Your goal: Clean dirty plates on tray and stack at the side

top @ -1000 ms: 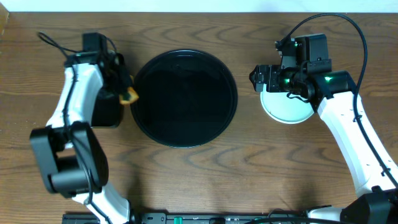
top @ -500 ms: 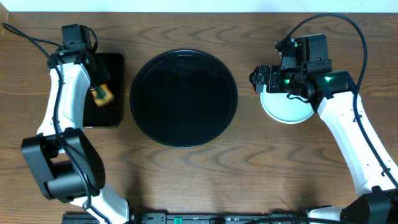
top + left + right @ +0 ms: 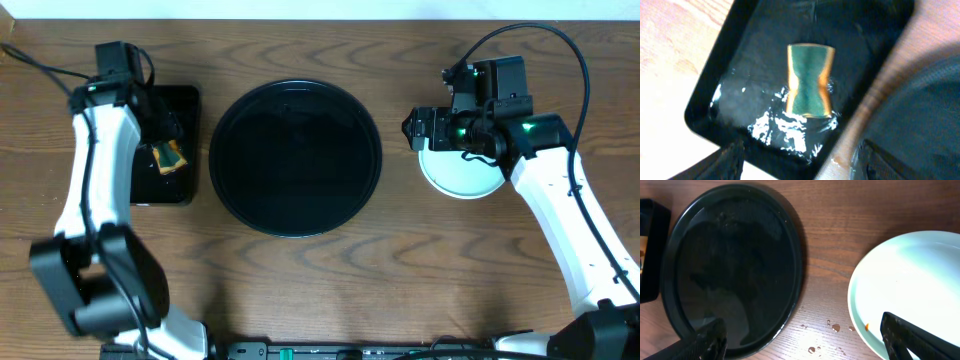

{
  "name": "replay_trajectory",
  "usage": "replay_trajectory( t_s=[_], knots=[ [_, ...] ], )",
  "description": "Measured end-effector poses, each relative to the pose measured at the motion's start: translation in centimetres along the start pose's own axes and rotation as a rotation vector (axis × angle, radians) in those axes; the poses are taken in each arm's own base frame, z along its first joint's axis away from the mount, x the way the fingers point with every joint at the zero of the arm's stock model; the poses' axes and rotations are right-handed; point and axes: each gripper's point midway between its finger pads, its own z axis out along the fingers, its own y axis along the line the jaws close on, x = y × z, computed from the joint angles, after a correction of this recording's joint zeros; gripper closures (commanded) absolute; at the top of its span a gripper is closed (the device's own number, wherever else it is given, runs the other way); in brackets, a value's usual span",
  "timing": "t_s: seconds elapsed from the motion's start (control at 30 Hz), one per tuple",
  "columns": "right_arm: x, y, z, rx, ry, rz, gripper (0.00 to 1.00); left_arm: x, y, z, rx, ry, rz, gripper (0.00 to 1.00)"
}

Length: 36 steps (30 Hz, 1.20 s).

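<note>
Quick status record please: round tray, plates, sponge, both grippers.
round tray: no plates on it
plates: one pale blue-green plate showing, on the table right of the tray; small orange speck near its rim; any beneath it hidden
sponge: lying free in the small tray, wet patches around it
left gripper: jaws open, above the sponge, holding nothing
right gripper: jaws open, over the plate's edge, holding nothing
table: a few droplets between tray and plate

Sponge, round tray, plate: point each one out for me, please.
sponge (image 3: 810,80), left wrist view, green top face.
round tray (image 3: 295,158), overhead view, bare centre.
plate (image 3: 920,280), right wrist view, bare pale surface.
</note>
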Motion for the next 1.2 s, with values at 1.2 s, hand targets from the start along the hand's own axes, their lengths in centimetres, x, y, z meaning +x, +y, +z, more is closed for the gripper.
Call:
replay_trajectory(
  t_s=[1.2],
  knots=[
    [2.5,2.1,-21.6,0.085,-0.466,-0.102,0.01,1.6,-2.8,-7.5,0.247,-0.024,-0.003,0.17]
  ],
)
